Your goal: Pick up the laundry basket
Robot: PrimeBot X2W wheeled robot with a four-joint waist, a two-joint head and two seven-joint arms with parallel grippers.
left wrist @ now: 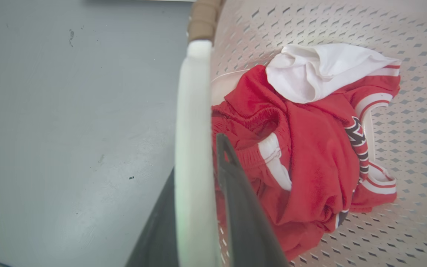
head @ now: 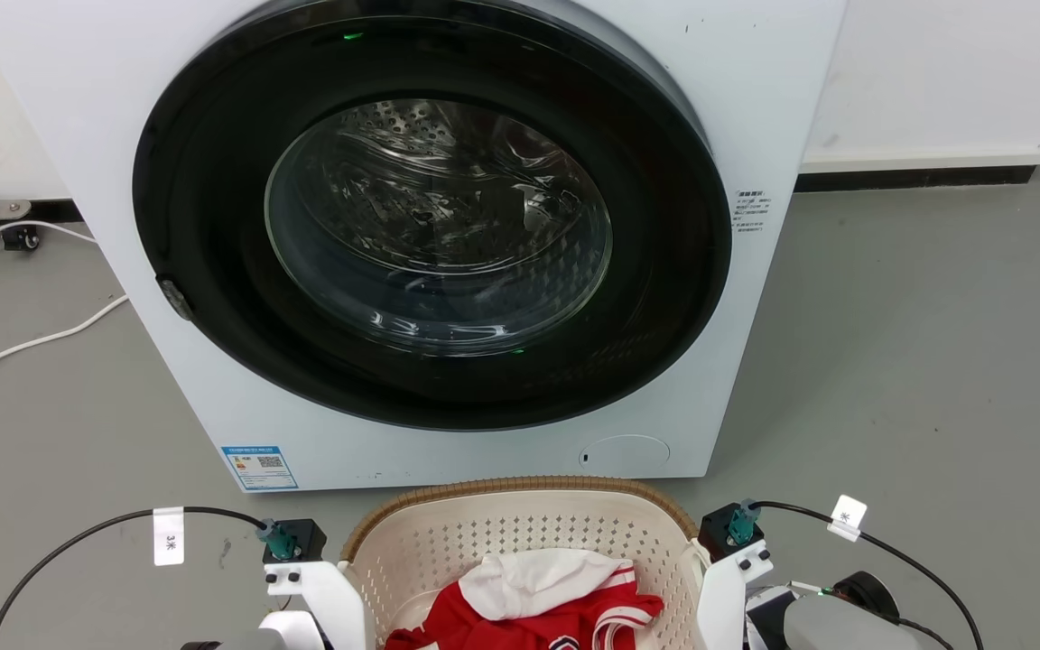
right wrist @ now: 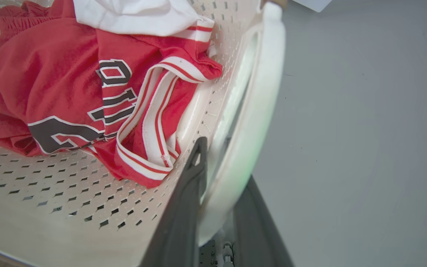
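The laundry basket (head: 520,533), cream perforated plastic with a brown woven rim, stands on the floor right before me, below the washing machine. Red and white clothes (head: 538,600) lie inside it. My left gripper (left wrist: 197,155) straddles the basket's white left handle (left wrist: 193,111), one dark finger inside the basket and one outside, pressed against it. My right gripper (right wrist: 226,161) clasps the white right handle (right wrist: 261,92) the same way. In the head view both wrists (head: 308,578) (head: 728,564) flank the basket's sides.
A white washing machine (head: 755,108) with its round dark door (head: 434,217) shut stands close behind the basket. White cables (head: 32,338) lie on the grey floor at the left. Grey floor stretches to the right up to a wall skirting (head: 917,176).
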